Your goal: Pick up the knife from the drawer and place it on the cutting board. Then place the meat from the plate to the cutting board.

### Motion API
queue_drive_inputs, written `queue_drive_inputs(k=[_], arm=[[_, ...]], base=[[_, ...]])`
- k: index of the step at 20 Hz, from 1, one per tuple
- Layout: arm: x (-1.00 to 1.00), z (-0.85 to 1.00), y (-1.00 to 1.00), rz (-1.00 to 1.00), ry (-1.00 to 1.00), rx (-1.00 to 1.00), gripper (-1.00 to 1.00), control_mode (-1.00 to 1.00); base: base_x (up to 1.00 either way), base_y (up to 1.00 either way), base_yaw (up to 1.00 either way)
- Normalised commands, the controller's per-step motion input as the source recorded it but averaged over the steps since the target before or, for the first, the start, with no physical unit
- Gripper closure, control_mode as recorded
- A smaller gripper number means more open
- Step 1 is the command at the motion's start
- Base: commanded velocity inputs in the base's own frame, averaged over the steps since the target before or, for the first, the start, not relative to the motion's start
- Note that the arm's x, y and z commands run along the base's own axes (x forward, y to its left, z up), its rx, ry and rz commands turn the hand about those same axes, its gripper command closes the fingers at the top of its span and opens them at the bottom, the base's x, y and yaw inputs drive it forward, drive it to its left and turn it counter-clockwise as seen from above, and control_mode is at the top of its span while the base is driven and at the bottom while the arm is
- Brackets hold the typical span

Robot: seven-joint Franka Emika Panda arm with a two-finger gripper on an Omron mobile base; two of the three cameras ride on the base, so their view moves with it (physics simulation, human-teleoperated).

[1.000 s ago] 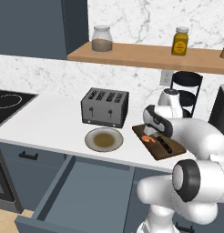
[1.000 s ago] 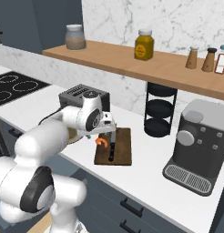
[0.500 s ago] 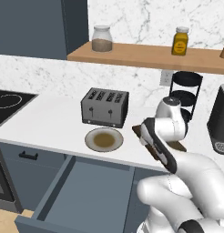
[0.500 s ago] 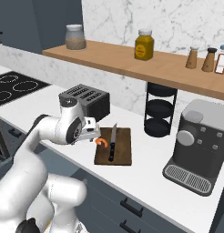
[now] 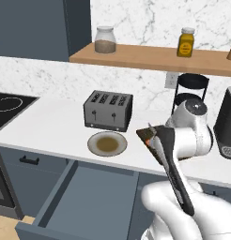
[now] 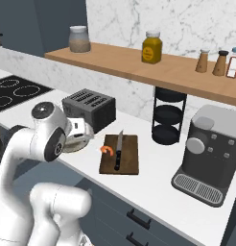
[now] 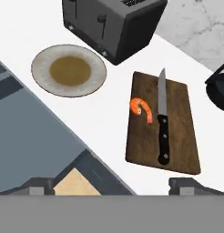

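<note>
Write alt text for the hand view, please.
A black-handled knife and a small orange-red piece of meat lie side by side on a dark wooden cutting board. Left of it sit a bare plate and a toaster.

Orange-red meat (image 7: 141, 109) and black-handled, silver-bladed knife (image 7: 162, 122) on dark brown cutting board (image 7: 177, 136); grey-beige plate (image 7: 69, 70), brownish centre

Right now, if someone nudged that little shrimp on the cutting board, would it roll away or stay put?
The shrimp looks small, so probably light and easily slid. Its curled shape lies flat on the cutting board, so it would likely skid rather than roll. Pushed toward the knife beside it, it might stop there.
</note>
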Motion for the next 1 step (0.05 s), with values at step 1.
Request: queue_drive_inputs(k=[1], arm=[[-0.59,1.00,0.29,0.00,-0.18,0.00,-1.00,-1.00]], base=[[0.00,0.00,0.00]])
